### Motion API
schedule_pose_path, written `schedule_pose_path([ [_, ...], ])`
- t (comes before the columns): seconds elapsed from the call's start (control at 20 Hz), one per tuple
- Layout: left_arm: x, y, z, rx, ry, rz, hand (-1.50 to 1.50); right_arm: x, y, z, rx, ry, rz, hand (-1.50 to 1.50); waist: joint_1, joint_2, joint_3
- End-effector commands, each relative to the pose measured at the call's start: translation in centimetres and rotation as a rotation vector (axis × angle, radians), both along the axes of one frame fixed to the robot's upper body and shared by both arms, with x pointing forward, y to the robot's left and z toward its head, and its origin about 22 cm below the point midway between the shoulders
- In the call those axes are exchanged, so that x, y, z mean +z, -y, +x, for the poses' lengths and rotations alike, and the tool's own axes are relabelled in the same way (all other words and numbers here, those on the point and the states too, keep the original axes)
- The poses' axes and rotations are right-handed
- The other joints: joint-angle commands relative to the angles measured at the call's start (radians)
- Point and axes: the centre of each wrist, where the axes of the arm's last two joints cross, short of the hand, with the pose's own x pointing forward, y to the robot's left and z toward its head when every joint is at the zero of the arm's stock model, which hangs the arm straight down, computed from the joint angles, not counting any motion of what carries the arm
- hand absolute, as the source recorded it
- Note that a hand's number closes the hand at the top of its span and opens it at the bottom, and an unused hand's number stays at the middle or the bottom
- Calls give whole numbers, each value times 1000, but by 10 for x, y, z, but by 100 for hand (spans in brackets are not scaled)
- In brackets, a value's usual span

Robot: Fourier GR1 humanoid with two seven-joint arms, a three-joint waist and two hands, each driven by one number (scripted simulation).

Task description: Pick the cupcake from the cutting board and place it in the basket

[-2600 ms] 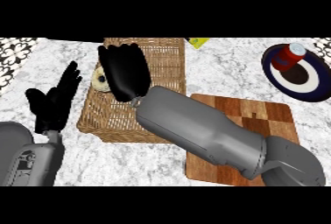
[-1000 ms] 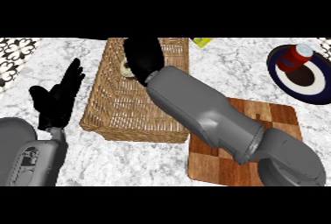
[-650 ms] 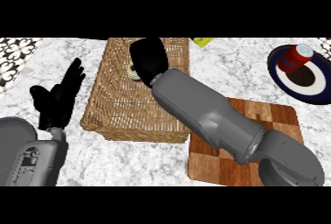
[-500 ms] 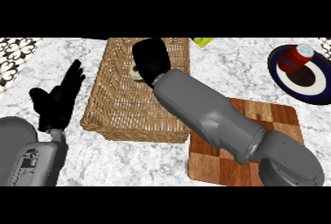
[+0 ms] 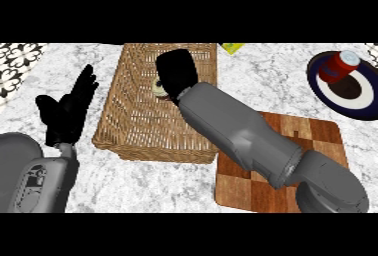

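Head view | right hand (image 5: pixel 177 69) over basket (image 5: pixel 140 127), against cupcake (image 5: pixel 158 86) | held or freed: cannot tell | risk of dragging cupcake out of basket if lifting before release

Right hand (image 5: pixel 179 70) over basket (image 5: pixel 122 127), cupcake (image 5: pixel 158 86) alongside

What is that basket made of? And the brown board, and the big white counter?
The basket looks like woven wicker: tan strands cross in a tight weave, with a matte finish. The cutting board looks like wood, with light and dark reddish-brown blocks in a checker pattern and a smooth top. The counter looks like marble or similar stone, white with grey veins.
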Motion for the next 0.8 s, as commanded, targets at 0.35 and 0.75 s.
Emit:
schedule_pose_path([
  [0.35, 5, 5, 5, -27, -4, 0, 0, 7, 4, 8, -136, -136, -42, 150, 9, 2, 0],
  [0.75, -5, -6, -2, 2, 11, 1, 0, 0, 5, 3, -129, -69, 224, -150, -7, -1, 1],
])
